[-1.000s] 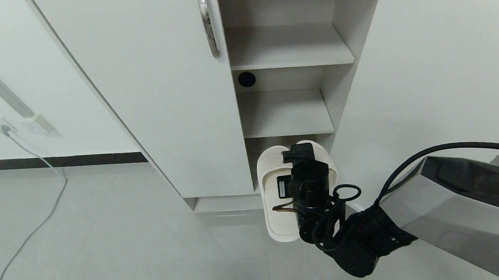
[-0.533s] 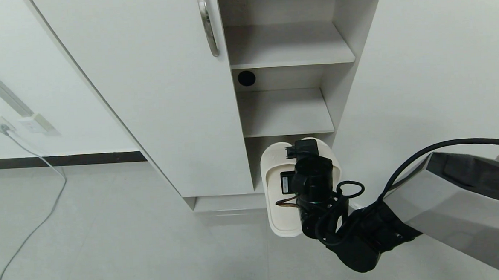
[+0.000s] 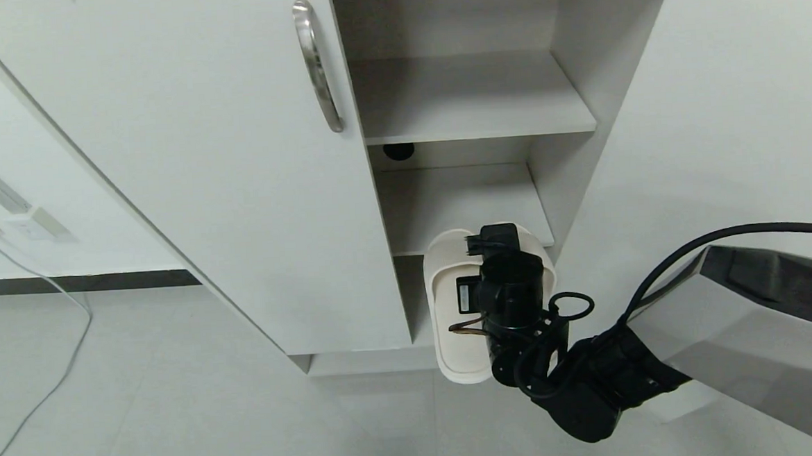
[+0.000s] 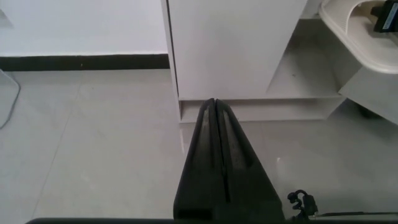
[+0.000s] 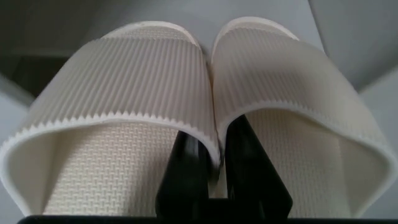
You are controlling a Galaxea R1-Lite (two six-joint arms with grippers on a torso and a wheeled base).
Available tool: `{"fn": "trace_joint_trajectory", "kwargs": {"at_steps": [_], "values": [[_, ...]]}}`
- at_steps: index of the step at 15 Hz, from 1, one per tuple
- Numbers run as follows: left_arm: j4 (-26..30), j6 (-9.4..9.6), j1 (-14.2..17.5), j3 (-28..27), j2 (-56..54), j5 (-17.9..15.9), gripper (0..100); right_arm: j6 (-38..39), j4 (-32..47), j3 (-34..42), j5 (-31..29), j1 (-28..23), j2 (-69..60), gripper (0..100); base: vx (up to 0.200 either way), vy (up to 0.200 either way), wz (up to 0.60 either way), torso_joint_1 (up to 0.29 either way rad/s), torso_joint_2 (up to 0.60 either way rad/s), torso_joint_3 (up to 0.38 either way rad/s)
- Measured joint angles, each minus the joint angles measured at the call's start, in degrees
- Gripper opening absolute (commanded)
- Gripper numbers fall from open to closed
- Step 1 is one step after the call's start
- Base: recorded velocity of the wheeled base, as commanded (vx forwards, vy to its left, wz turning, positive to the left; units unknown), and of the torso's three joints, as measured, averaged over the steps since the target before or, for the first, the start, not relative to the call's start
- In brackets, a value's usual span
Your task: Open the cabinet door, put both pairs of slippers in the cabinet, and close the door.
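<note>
Pale floor [image 3: 180, 420], white cabinet [image 3: 474, 203] | door [image 3: 201, 162] open: done | right gripper [image 5: 214, 155] pinching cream slippers [image 3: 451, 302] by inner edges, just before lowest opening | left gripper [image 4: 216, 118] pressed together above floor | left: shelve, second pair, close door

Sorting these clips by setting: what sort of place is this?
Probably a home entryway, or a mock-up of one: a white cabinet with bare shelves, cream slippers held before it, and a tiled floor.
</note>
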Motion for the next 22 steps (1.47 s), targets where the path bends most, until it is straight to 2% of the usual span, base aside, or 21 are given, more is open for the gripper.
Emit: {"fn": "trace_joint_trajectory", "kwargs": {"at_steps": [3, 6, 12, 18, 22], "values": [[0.02, 0.00, 0.00, 0.00, 0.00, -0.02, 0, 0.00, 0.06, -0.22, 0.00, -0.06, 0.09, 0, 0.000, 0.000, 0.00, 0.000, 0.00, 0.000], [0.00, -0.01, 0.00, 0.00, 0.00, 0.04, 0, -0.17, 0.17, -3.69, 0.18, -0.83, 1.49, 0, 0.000, 0.000, 0.00, 0.000, 0.00, 0.000], [-0.05, -0.20, 0.00, 0.00, 0.00, 0.33, 0, -1.51, 6.55, -16.07, 2.55, -5.07, 6.67, 0, 0.000, 0.000, 0.00, 0.000, 0.00, 0.000], [-0.05, -0.17, 0.00, 0.00, 0.00, 0.46, 0, -3.57, 15.68, -32.76, 5.72, -8.66, 11.85, 0, 0.000, 0.000, 0.00, 0.000, 0.00, 0.000], [-0.05, -0.20, 0.00, 0.00, 0.00, 0.44, 0, -4.83, 16.48, -36.80, 7.08, -9.26, 13.62, 0, 0.000, 0.000, 0.00, 0.000, 0.00, 0.000]]}}
